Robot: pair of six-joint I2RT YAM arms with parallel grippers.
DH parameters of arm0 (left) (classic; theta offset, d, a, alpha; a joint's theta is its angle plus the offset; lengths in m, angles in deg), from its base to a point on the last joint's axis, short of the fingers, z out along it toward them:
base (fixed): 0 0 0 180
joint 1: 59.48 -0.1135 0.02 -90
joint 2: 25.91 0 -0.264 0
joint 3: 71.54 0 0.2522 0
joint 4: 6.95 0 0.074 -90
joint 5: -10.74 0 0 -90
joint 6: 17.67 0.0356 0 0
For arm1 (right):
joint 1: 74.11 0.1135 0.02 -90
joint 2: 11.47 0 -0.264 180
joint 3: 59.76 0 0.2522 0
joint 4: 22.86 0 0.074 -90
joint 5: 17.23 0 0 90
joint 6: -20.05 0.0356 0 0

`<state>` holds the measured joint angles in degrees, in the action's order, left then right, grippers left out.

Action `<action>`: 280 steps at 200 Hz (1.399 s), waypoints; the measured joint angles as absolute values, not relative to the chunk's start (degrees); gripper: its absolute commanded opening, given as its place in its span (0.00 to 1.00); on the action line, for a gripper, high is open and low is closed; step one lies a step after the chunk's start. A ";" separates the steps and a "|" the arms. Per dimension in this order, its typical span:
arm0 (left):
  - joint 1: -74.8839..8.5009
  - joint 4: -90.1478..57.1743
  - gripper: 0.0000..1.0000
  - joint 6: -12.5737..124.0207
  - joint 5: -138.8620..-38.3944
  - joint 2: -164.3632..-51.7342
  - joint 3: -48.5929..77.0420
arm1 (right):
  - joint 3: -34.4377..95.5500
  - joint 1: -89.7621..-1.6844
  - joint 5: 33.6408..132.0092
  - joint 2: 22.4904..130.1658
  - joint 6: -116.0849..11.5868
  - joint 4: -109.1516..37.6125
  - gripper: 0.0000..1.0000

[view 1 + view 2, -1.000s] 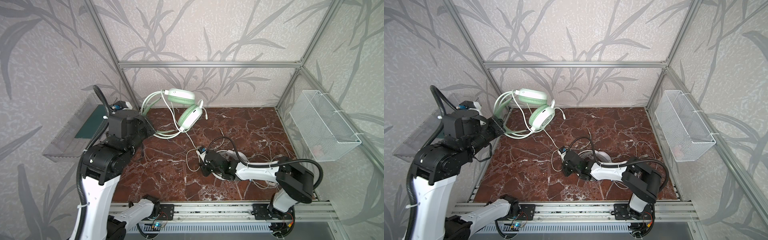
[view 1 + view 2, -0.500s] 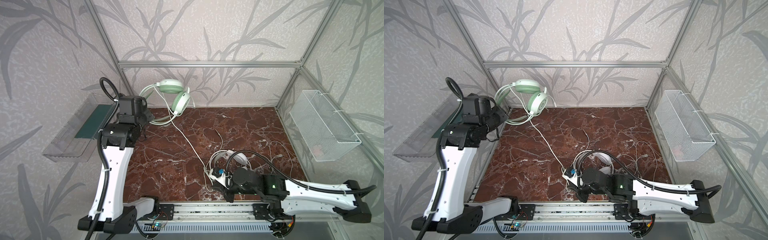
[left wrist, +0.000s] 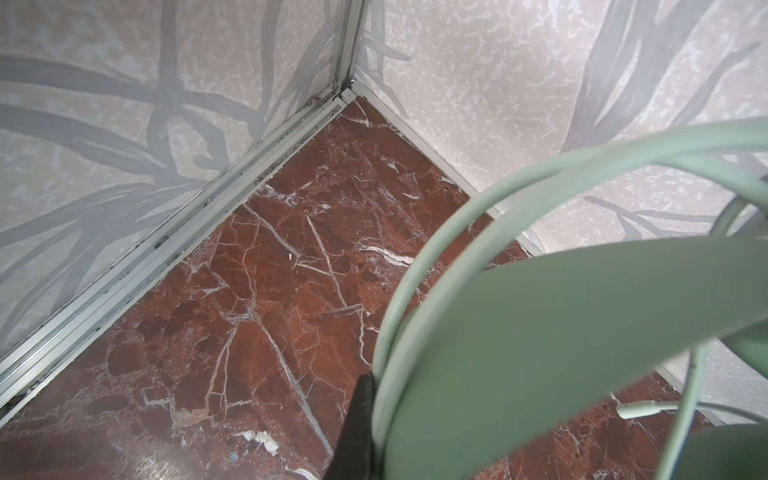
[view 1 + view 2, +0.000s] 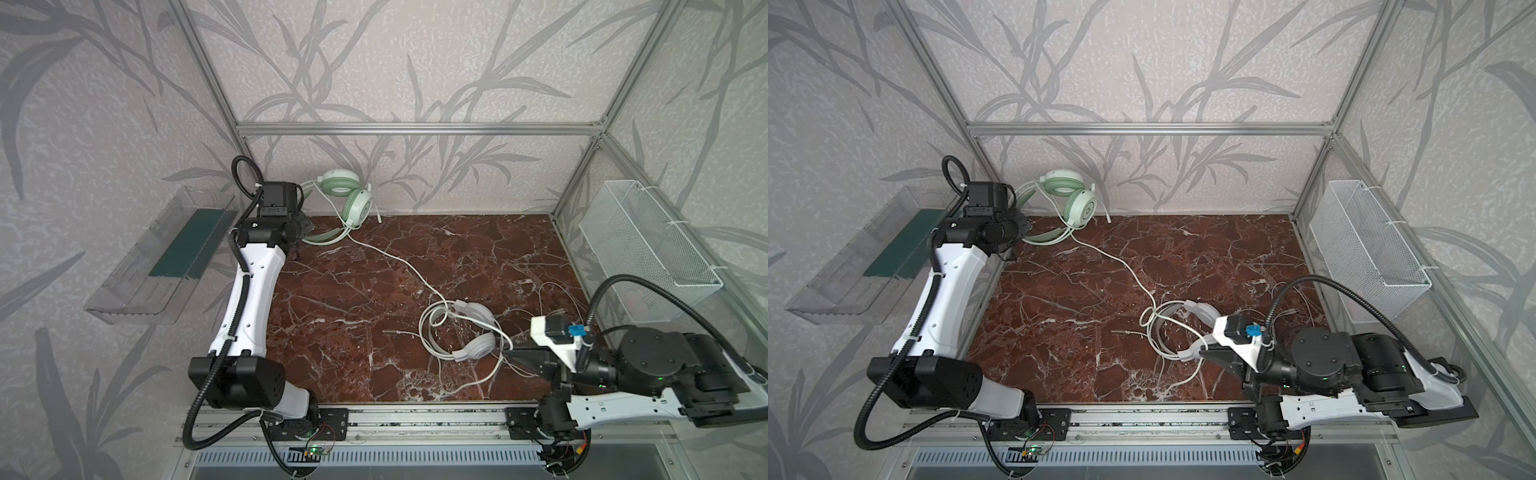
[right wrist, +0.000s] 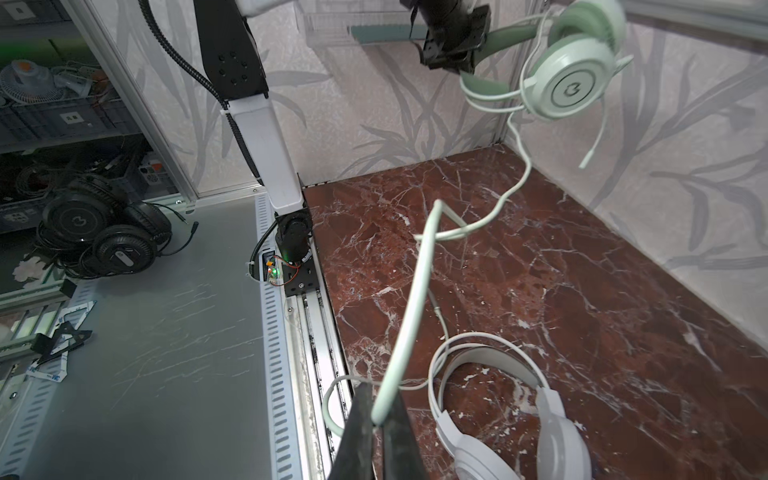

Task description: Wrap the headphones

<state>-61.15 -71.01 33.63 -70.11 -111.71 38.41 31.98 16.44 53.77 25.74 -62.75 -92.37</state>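
- Since half a second ago, we find the right gripper (image 5: 378, 405) drawn back from front centre to the front right, beside the white headset (image 4: 478, 329).
- Its fingers are clenched on the mint cable (image 4: 399, 262), which runs across the floor (image 4: 332, 311) to the mint headset (image 4: 354, 204).
- Left gripper (image 4: 305, 226) grasps the mint headset by its headband and holds it raised in the back-left corner.
- White headset lies flat on the floor, with thin cable loose around it.

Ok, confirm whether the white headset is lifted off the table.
No, the white headset lies flat on the marble table, while the mint-green headset hangs from the left gripper.
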 measured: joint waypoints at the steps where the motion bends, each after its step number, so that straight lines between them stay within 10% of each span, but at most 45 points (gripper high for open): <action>1: -61.15 -70.75 0.00 33.65 -70.13 -111.77 38.19 | 32.15 16.44 53.68 25.67 -62.77 -92.50 0.00; 92: -61.85 -66.33 0.00 37.41 -67.07 -117.34 30.21 | 47.06 5.60 54.97 22.90 -73.48 -95.73 0.00; 165: -59.82 -66.38 0.00 39.16 -71.75 -117.19 30.23 | 32.15 -5.86 69.29 21.17 -81.02 -87.36 0.00; 203: -59.34 -67.27 0.00 38.66 -76.43 -113.17 30.23 | 15.10 -5.86 73.11 23.95 -81.37 -80.85 0.23; 241: -57.77 -68.30 0.00 38.16 -77.87 -107.31 30.25 | 6.62 -5.86 73.90 26.61 -82.33 -70.66 0.79; 280: -52.43 -73.90 0.00 38.59 -76.84 -105.98 34.19 | 1.62 -5.88 71.06 32.23 -82.18 -54.53 0.90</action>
<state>-52.43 -73.90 38.59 -76.84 -105.98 34.19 1.62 -5.88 71.06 32.23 -82.18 -54.53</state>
